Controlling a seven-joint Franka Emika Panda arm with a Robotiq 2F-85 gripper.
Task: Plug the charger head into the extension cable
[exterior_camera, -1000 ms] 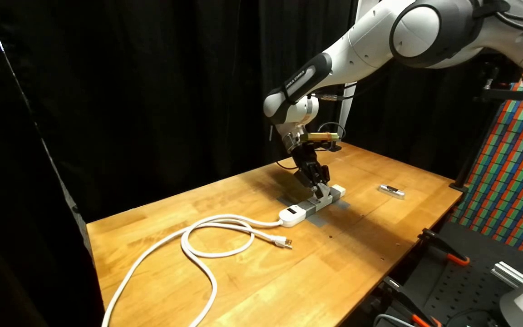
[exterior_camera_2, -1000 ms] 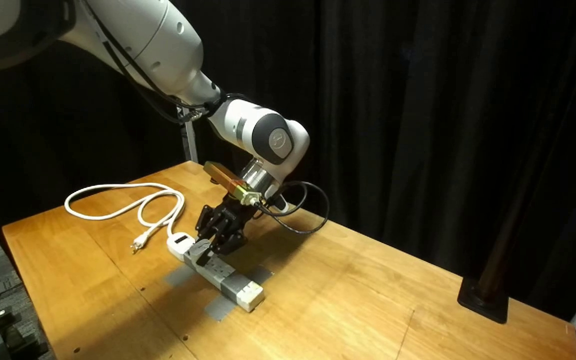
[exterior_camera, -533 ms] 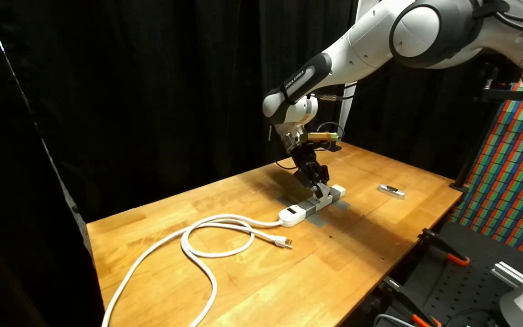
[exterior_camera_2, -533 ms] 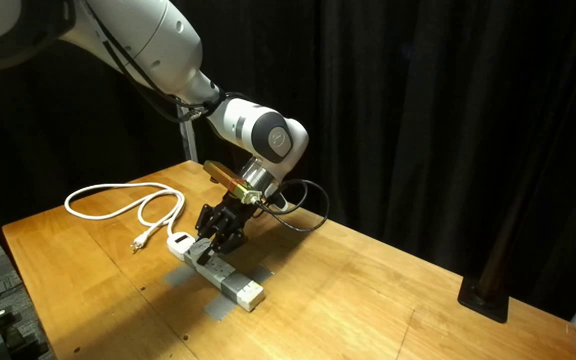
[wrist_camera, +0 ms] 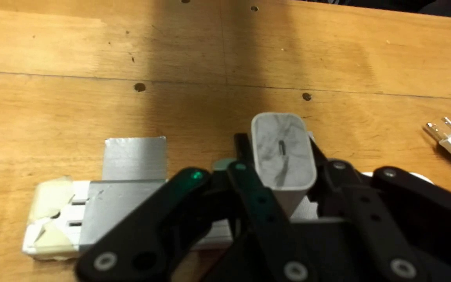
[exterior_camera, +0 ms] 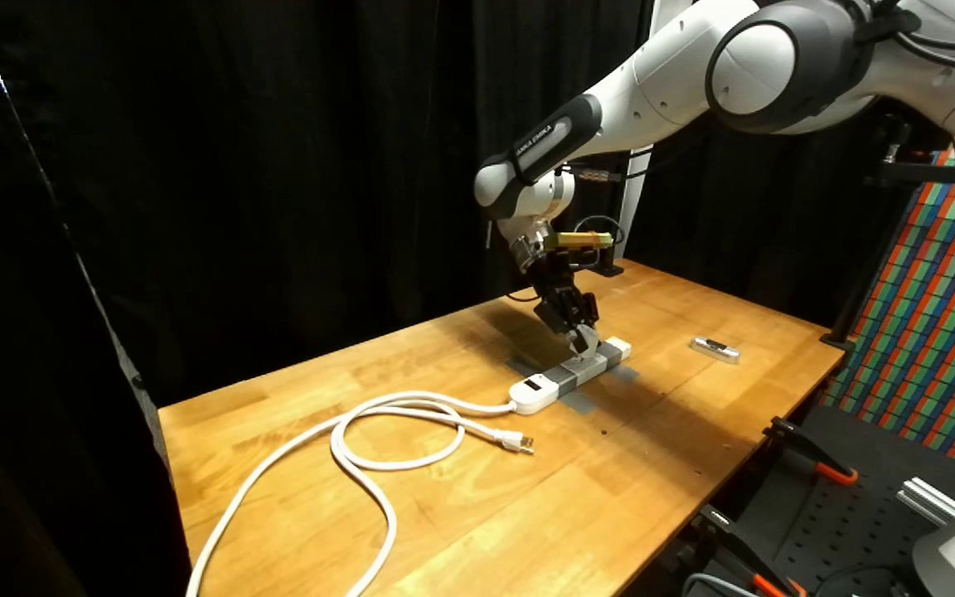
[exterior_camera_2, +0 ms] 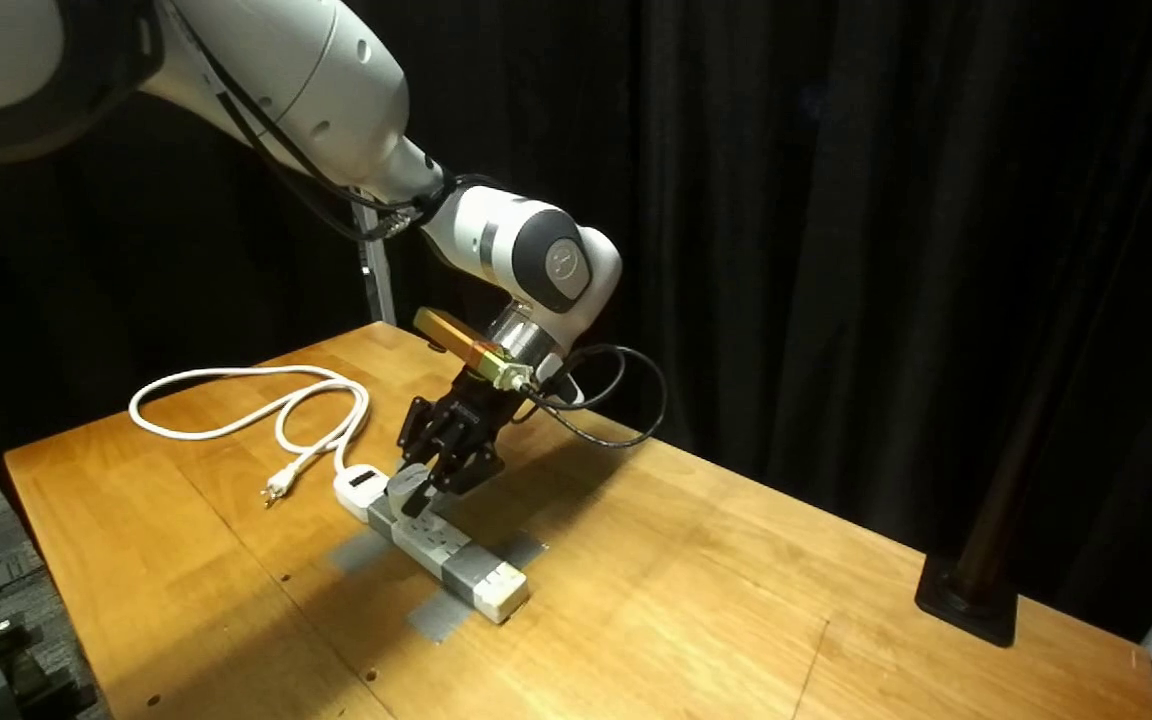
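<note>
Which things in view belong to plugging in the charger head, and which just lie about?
For the job:
marble-patterned charger head, held in the gripper
white power strip with its cord
duct tape across it

Lying about:
small silver-and-dark object, too small to identify
ridged metal bar

Holds a smooth white-and-grey jointed arm [exterior_camera: 652, 91] bent downward, with a black, hinged, two-fingered tool [wrist_camera: 280, 149] slanted beneath, gripping between dark, partly spread fingers [exterior_camera_2: 418, 499].
</note>
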